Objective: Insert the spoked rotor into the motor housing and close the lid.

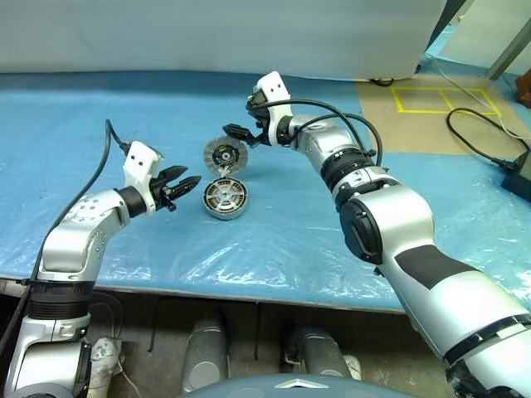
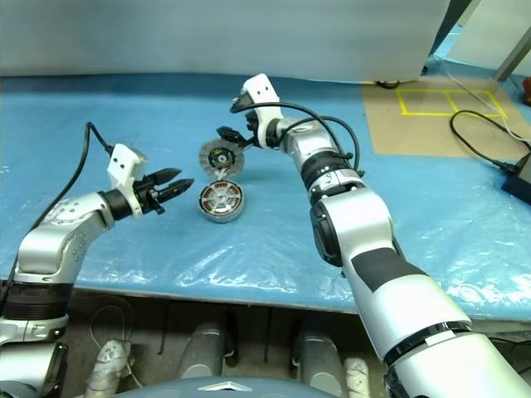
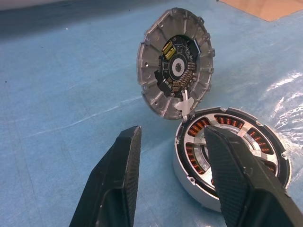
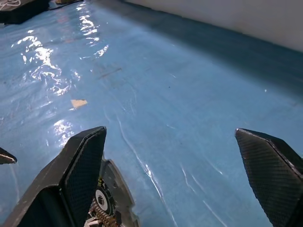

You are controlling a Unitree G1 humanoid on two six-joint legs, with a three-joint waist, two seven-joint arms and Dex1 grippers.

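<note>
The motor housing lies flat on the blue table, copper windings showing inside. The spoked rotor appears to sit in it; my left gripper's right finger hides its hub. The lid stands on edge just behind the housing, tilted. Its circuit-board face looks toward my left gripper, and a white wire joins it to the housing. My right gripper hovers at the lid's upper edge, open wide, with the lid's rim beside one finger. My left gripper is left of the housing, open and empty.
The blue sheet covers the table to its front edge. At the back right are a brown mat with yellow tape squares, a black cable and a dark box. A white panel runs along the back.
</note>
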